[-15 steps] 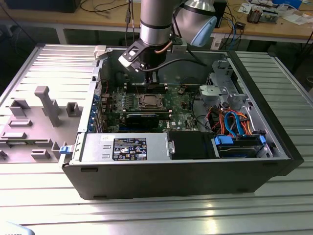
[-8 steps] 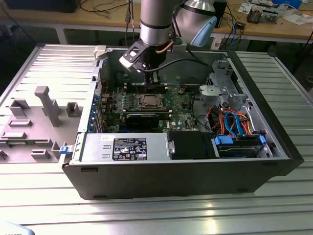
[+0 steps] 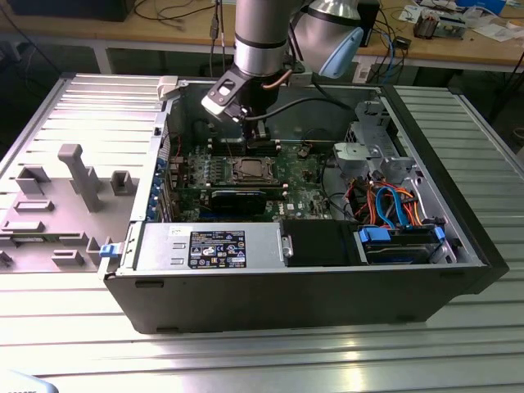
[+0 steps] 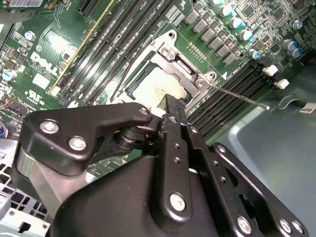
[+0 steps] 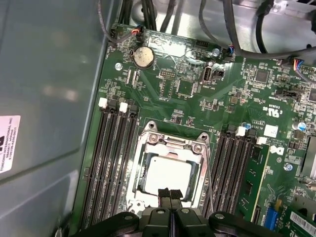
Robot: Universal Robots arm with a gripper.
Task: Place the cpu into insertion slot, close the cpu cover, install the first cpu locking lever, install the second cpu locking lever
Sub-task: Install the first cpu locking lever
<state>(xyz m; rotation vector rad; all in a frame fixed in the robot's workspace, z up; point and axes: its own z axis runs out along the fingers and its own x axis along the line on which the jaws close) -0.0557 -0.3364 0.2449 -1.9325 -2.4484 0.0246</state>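
Silver-grey, the cpu (image 5: 167, 175) lies seated in the insertion slot (image 5: 140, 173), with the cpu cover (image 5: 173, 143) framing it, seemingly folded down. The gripper (image 5: 170, 191) hangs over one edge, fingers pressed together and holding nothing, likely to push rather than grasp. One thin locking lever (image 4: 242, 96) juts free beside the slot. A white printed label (image 5: 7, 143) sits on the grey case wall (image 5: 49, 74)

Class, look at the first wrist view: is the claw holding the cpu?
No, the cpu sits framed by the cpu cover; the claw is shut empty.
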